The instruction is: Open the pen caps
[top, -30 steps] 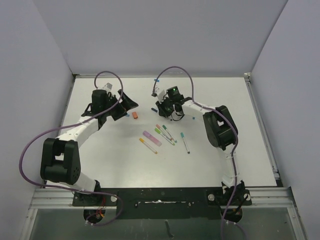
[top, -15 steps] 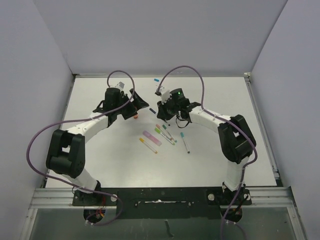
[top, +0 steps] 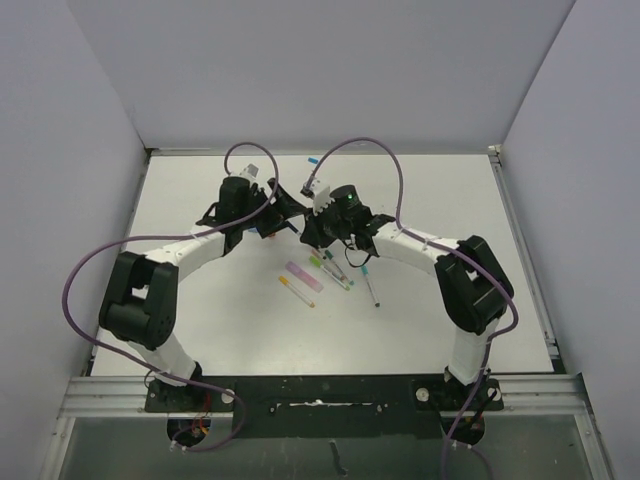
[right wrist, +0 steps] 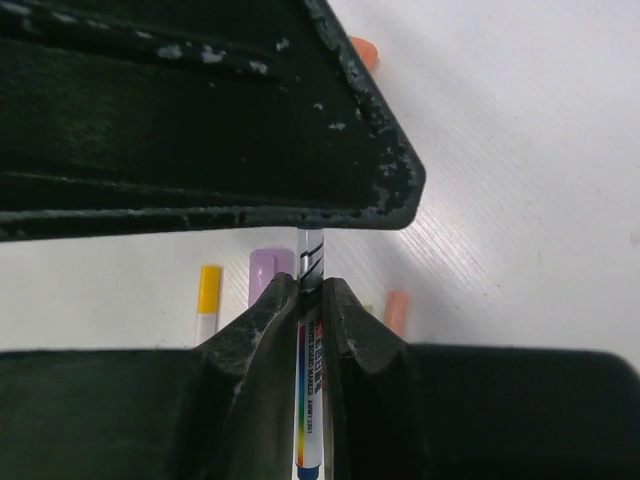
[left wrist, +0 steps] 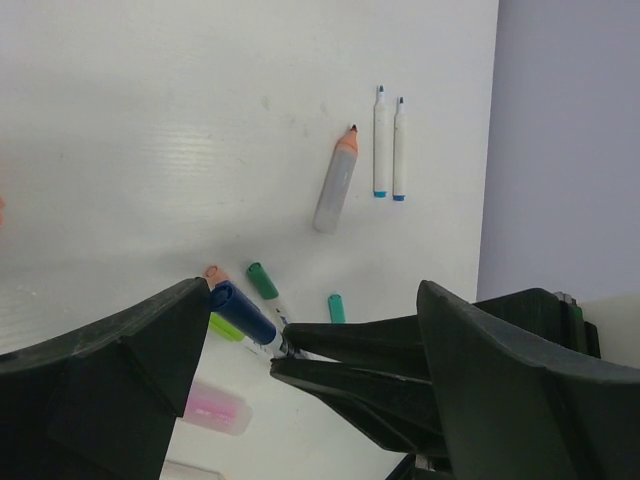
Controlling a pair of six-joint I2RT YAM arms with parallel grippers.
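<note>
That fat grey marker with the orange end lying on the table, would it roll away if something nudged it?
Probably: the marker looks round-barrelled and lies flat on the smooth table, so a sideways push would likely roll it. It seems stiff, light plastic, easy to lift. Its bare tip might smear the surface.

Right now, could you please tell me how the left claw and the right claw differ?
The left claw stands wide open and grips nothing; the right claw is shut on a white pen. The left claw flanks that pen's blue cap; the right claw clamps its barrel. Both are black and meet over the table.
</note>
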